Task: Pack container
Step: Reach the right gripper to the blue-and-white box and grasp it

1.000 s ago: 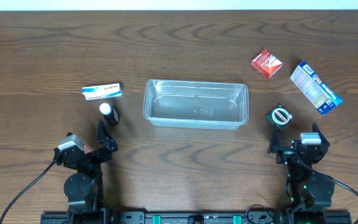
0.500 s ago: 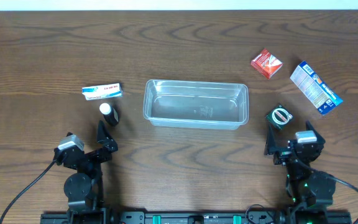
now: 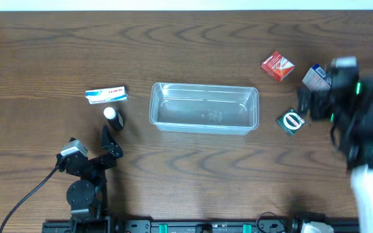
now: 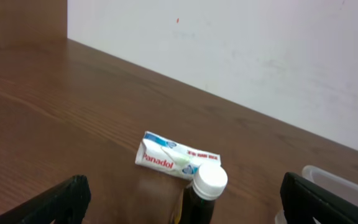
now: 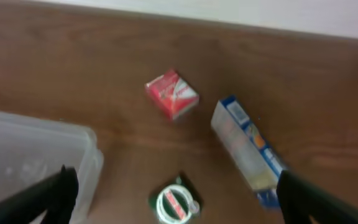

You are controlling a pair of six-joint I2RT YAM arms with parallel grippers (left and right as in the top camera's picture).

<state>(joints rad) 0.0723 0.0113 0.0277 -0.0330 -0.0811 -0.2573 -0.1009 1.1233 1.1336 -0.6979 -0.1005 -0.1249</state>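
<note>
One container (image 3: pixel 204 85) seemingly empty; red box (image 3: pixel 278 65) and bottle (image 3: pixel 113 118) outside.

Clear container (image 3: pixel 203 107); red box (image 3: pixel 277 65); blue box (image 5: pixel 247 152); white-capped bottle (image 3: pixel 114 118); brown wood-grain table (image 3: pixel 186 39).

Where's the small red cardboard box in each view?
Overhead: small red cardboard box upper right, beyond the right end of the clear plastic container.
Left wrist: not in view.
Right wrist: upper centre, left of the blue box.
Landmark: the container, centre overhead, left edge in right wrist, bottom-right corner in left wrist.
</note>
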